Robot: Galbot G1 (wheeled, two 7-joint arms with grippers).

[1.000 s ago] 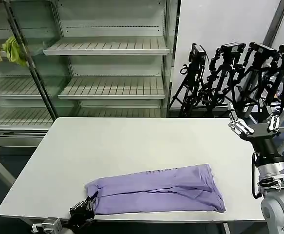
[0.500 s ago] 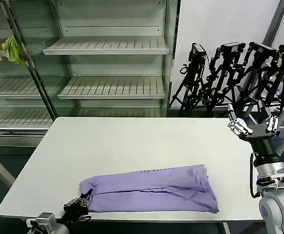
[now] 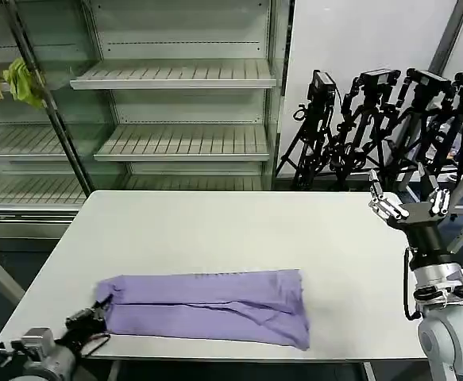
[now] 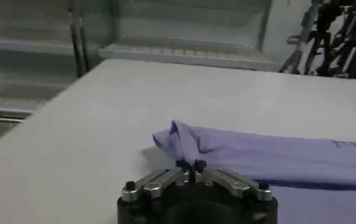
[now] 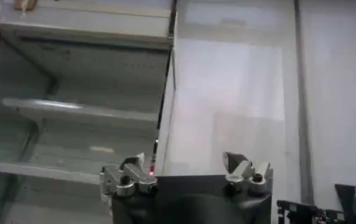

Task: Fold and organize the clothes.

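Behind the white bench (image 3: 215, 230) we see metal shelves (image 3: 175, 75), a yellow-green cloth (image 3: 21, 81) hanging at their left end, and a cluster of black tripods (image 3: 390, 119) off the bench's far right corner. Nothing lies on the bench between these and the T-shirt (image 3: 207, 305). That lavender shirt is folded into a long band along the bench's near edge, toward its left half, wrinkled at both ends. Our left claw (image 3: 96, 315) is pinched closed on the shirt's left tip at the near left corner. Our right claw (image 3: 410, 208) is raised off the right edge, fingers spread, holding nothing.
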